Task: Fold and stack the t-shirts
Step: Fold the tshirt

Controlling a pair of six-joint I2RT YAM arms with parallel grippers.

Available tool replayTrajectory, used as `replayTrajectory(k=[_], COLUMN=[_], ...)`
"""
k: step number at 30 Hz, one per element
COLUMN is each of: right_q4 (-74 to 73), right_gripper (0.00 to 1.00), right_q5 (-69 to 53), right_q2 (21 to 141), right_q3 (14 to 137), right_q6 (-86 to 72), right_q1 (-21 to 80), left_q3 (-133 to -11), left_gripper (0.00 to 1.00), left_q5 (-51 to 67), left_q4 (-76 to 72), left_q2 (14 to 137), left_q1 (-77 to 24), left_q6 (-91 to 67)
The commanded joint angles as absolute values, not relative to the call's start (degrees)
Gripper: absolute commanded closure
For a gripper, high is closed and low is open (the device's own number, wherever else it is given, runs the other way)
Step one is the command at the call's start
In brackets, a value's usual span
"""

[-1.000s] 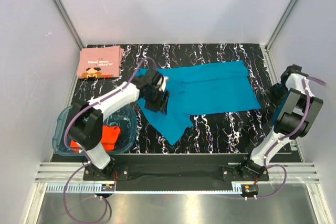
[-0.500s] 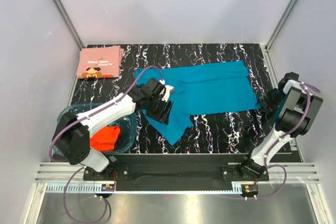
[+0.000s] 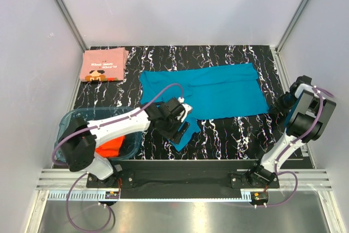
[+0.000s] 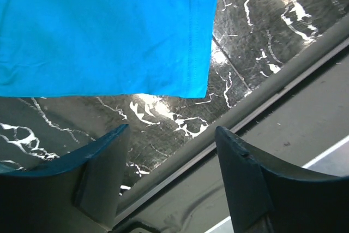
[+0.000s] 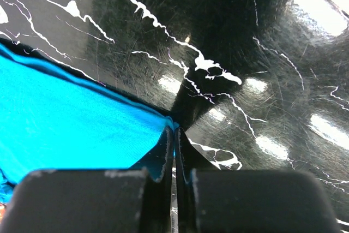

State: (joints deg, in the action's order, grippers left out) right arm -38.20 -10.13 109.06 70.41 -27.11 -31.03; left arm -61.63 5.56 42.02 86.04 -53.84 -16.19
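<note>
The teal-blue t-shirt lies spread flat across the middle of the black marbled table. My left gripper hovers over its near-left corner, and the left wrist view shows it open with only table under it and the shirt's hem just beyond the fingertips. My right gripper sits at the shirt's near-right corner and is shut, pinching the tip of the teal cloth. The salmon-pink printed t-shirt lies folded at the far left. The orange-red t-shirt is crumpled in the tub.
A clear blue-tinted plastic tub stands at the near left under the left arm. The table's front rail runs just below the left gripper. White walls close in the table on three sides.
The left arm has slid toward the near edge along the shirt's left flap and its jaws have widened. The right gripper has shut on the shirt's near-right corner.
</note>
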Motion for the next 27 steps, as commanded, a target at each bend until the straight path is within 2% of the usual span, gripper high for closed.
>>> replayTrajectory(k=[1, 4, 11, 17, 20, 27], right_q4=[-38.32, -38.76, -39.11, -38.15, -38.14, -38.5], right_gripper=[1.0, 1.0, 1.0, 1.0, 1.0, 1.0], right_q5=[-7.38, -8.0, -9.14, -9.14, -9.14, -8.96], right_q2=[110.48, 110.57, 111.09, 111.01, 111.09, 111.53], right_q3=[71.63, 71.98, 72.86, 71.37, 71.36, 71.72], right_q6=[-25.4, -24.7, -24.26, -24.35, -24.08, -23.73], right_q1=[-31.38, -31.55, -31.82, -31.9, -31.82, -31.82], left_q3=[-59.77, -60.2, -62.22, -63.54, -64.16, -64.69], left_gripper=[0.3, 0.29, 0.4, 0.45, 0.5, 0.69], left_q5=[0.89, 0.17, 1.06, 1.32, 1.23, 1.58], left_q4=[38.24, 38.14, 36.03, 35.77, 35.77, 36.12], left_q2=[88.06, 90.52, 96.58, 100.1, 102.21, 104.15], left_q1=[-56.51, -58.44, -60.9, -61.35, -61.52, -61.52], left_q6=[-17.92, -18.63, -20.92, -20.83, -20.74, -21.0])
